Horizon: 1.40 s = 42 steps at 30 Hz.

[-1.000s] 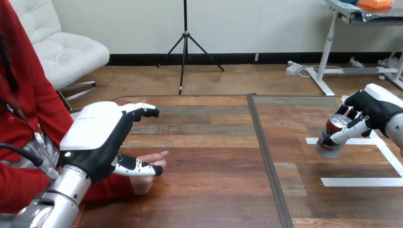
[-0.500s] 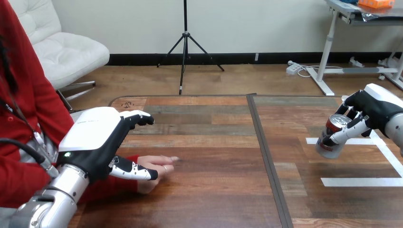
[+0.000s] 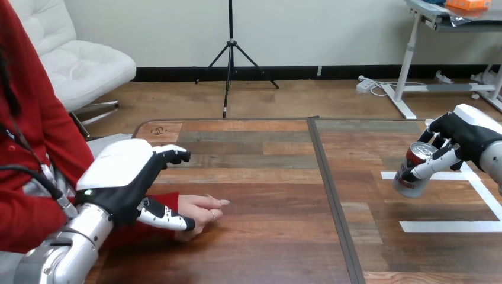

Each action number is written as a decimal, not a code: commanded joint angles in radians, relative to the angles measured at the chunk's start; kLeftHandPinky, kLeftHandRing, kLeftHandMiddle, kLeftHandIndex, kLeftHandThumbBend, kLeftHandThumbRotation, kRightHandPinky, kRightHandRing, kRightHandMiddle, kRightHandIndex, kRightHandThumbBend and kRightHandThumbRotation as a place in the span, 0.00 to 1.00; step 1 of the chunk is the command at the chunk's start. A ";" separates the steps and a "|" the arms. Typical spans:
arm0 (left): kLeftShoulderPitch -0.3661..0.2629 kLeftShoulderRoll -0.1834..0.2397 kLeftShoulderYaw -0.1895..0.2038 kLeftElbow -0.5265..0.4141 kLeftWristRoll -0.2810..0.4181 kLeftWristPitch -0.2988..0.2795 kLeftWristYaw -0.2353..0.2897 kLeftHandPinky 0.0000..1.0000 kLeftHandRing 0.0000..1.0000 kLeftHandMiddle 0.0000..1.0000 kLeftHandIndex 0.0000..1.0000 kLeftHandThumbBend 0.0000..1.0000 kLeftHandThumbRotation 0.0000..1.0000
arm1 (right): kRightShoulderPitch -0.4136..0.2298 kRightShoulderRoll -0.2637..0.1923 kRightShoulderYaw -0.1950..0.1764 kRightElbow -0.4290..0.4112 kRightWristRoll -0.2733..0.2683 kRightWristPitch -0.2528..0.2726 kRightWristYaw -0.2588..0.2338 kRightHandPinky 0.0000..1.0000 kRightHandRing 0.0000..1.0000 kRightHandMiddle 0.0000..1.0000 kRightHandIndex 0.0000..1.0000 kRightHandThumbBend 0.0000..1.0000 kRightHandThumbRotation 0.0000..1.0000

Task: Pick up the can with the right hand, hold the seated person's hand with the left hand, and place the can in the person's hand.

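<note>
A silver can (image 3: 413,170) with a red top hangs tilted above the table's right part, and my right hand (image 3: 465,135) is shut on it, fingers and thumb curled round its upper half. At the left, my left hand (image 3: 121,175) hovers over the person's red-sleeved wrist with its fingers (image 3: 171,155) straight and open. Its thumb (image 3: 167,218) lies across the wrist in front, but I cannot tell if it touches. The person's hand (image 3: 203,209) rests flat on the table (image 3: 254,236), reaching right past my thumb and holding nothing.
A dark seam (image 3: 332,195) runs front to back through the middle of the table. White tape lines (image 3: 450,226) mark the table's right part, below and beside the can. The person sits at the left edge.
The person's hand has turned flat onto the table and slid a little right. My left hand has sunk lower and drawn slightly left. The right hand and can have held still.
</note>
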 commanded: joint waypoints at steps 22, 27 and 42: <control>-0.110 0.046 -0.071 0.100 -0.013 0.088 -0.065 0.76 0.79 0.81 0.81 1.00 0.19 | -0.102 -0.003 -0.028 -0.039 0.029 -0.016 -0.015 0.32 0.36 0.43 0.48 0.79 0.00; -0.123 0.047 -0.084 0.114 -0.009 0.106 -0.077 0.76 0.79 0.80 0.81 1.00 0.17 | -0.102 -0.004 -0.026 -0.040 0.027 -0.018 -0.019 0.29 0.35 0.43 0.48 0.78 0.00; -0.166 0.067 -0.134 0.146 0.015 0.146 -0.116 0.75 0.79 0.79 0.78 1.00 0.11 | -0.105 -0.006 -0.025 -0.041 0.025 -0.020 -0.021 0.36 0.40 0.47 0.49 0.79 0.00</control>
